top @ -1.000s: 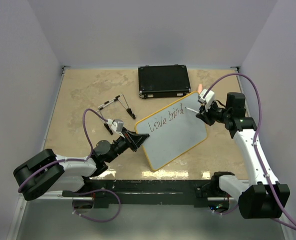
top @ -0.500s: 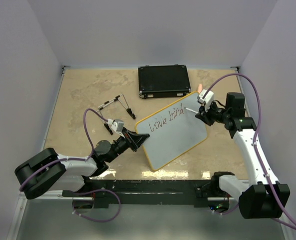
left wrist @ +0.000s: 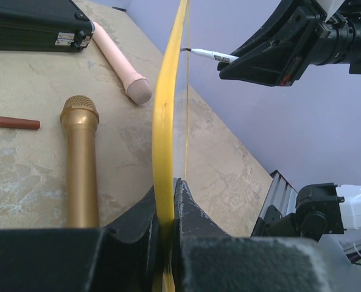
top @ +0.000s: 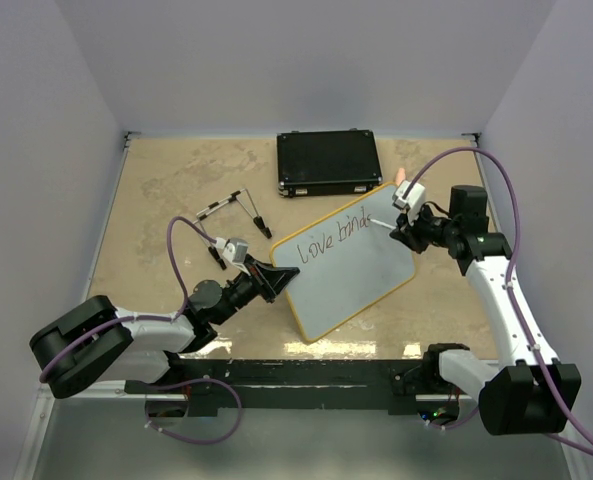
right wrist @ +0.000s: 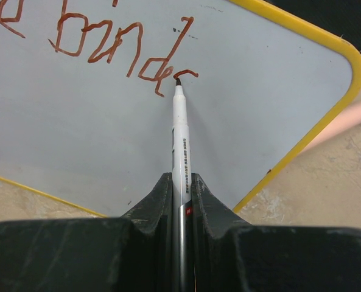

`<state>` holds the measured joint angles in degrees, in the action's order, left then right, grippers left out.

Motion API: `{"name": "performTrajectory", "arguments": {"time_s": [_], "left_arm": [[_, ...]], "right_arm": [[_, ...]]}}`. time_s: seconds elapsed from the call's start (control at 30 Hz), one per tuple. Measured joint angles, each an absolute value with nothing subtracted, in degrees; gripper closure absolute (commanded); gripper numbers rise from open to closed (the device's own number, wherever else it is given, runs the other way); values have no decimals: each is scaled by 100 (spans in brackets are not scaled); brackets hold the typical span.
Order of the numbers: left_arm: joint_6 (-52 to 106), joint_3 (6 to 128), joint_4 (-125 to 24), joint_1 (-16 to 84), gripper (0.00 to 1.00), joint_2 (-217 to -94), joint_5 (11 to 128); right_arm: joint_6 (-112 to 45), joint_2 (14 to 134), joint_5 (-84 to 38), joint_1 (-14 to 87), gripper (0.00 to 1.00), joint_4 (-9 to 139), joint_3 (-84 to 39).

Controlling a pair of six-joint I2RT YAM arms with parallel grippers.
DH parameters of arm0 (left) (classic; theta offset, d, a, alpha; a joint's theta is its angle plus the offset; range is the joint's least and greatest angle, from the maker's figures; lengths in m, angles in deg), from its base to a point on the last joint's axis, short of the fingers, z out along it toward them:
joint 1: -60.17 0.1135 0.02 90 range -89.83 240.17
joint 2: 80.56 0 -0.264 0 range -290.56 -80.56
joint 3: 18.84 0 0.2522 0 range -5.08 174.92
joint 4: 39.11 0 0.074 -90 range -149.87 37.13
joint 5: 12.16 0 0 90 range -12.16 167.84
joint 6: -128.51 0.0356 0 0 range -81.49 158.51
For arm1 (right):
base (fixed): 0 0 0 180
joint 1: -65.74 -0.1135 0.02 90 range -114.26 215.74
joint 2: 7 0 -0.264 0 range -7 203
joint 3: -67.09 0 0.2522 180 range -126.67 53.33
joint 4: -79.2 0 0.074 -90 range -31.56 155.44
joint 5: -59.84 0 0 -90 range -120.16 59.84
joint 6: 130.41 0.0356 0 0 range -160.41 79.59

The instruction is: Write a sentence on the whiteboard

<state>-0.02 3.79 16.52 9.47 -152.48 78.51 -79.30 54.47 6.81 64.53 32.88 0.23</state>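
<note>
White shells and black joints cover the left arm (top: 146, 335) and right arm (top: 501, 290). Purple cables (top: 476, 149) trail along each. The left hand (top: 286, 279) and right hand (top: 396, 234) are matte black.

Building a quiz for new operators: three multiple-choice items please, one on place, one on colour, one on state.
1. Where is the black case relative to the whiteboard?
A) beyond its far edge
B) between it and the arm bases
C) on top of it

2. What colour is the whiteboard's frame?
A) blue
B) yellow
C) black

3. The right gripper is:
A) open above the table
B) shut on the marker
C) shut on the case

Answers: 1 A, the top view shows it farther back; 2 B, a yellow rim runs round the board; 3 B, it clamps the marker, tip on the board.
</note>
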Motion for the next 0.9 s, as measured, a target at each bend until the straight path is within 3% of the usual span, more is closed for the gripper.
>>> {"name": "performTrajectory", "arguments": {"time_s": [0.9], "left_arm": [[-71,379,1623,954,100,-15246,7857]], "right_arm": [[-7921,5408,434,6451,100,3197,101]]}}
